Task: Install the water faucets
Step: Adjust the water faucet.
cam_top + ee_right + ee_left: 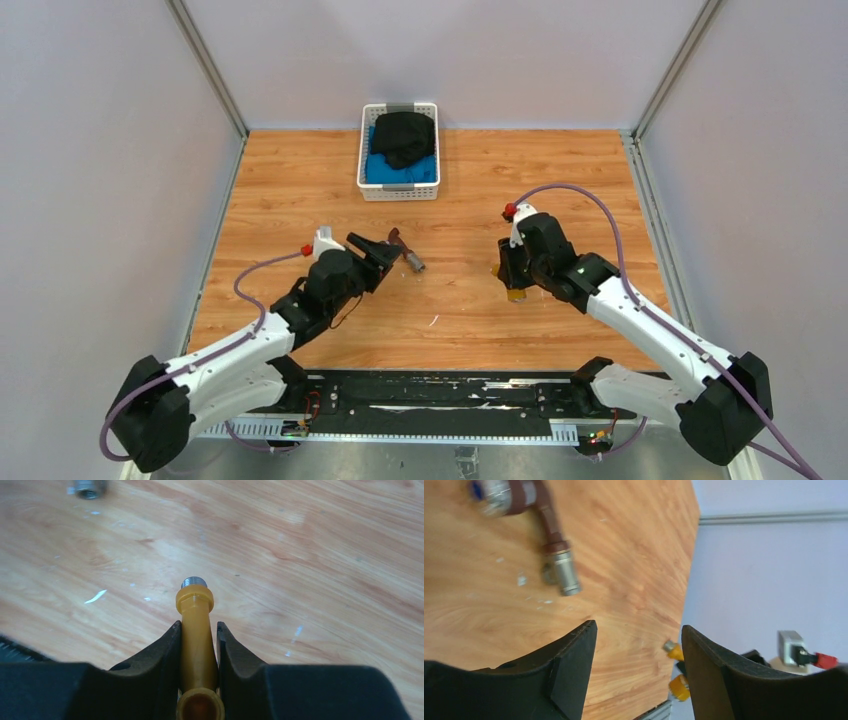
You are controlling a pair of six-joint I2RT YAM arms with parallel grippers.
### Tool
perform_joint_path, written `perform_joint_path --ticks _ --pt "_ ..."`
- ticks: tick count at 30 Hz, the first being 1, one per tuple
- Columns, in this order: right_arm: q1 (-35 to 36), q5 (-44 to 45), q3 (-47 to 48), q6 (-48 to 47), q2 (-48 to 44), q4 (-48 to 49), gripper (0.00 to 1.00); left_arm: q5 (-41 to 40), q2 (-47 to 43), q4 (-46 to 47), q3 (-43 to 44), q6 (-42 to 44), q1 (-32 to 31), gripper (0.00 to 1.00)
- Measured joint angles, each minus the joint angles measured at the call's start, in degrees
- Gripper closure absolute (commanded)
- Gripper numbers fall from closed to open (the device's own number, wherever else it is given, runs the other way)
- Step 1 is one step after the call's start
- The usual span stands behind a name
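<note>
At right, your right gripper clamps the smooth, tubular brass-yellow faucet; your left gripper stands open, empty, near the reddish-brown faucet.

The top external camera looks steeply down from high behind the near edge of the wooden table, holding all of it up to the white basket at its far edge. The left wrist camera rides close behind the left gripper, low over the table, facing right past the nearby reddish-brown faucet. The right wrist camera peers along the right gripper, very near the brass-yellow faucet, which the left wrist view also catches far off
</note>
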Motion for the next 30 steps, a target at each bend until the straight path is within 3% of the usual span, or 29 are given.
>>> perform_joint_path --ticks 3,7,11,16,22,30 --pt "0.00 -7.72 -0.04 -0.72 -1.62 1.68 1.00 0.33 -1.25 -6.21 7.91 5.64 -0.26 0.34" --pt "0.02 -21.59 -2.51 -1.70 -10.01 11.19 1.00 6.82 -1.27 -8.68 15.04 13.73 -0.35 0.34" --pt "0.02 -32.87 -3.32 -1.38 -15.76 16.79 1.00 15.45 -4.28 -9.18 16.61 24.57 -0.50 0.22" --pt "0.00 -46.99 -0.31 2.99 -13.42 20.33 1.00 25.77 -12.94 -8.90 16.70 36.54 -0.55 0.19" --pt "-0.02 -56.92 -0.24 13.79 -10.03 30.64 1.00 41.66 -10.82 -3.23 19.41 39.34 -0.55 0.19" --pt "-0.04 -61.96 0.15 28.39 -4.22 42.82 1.00 53.31 -7.56 -2.45 21.35 39.41 -0.57 0.27"
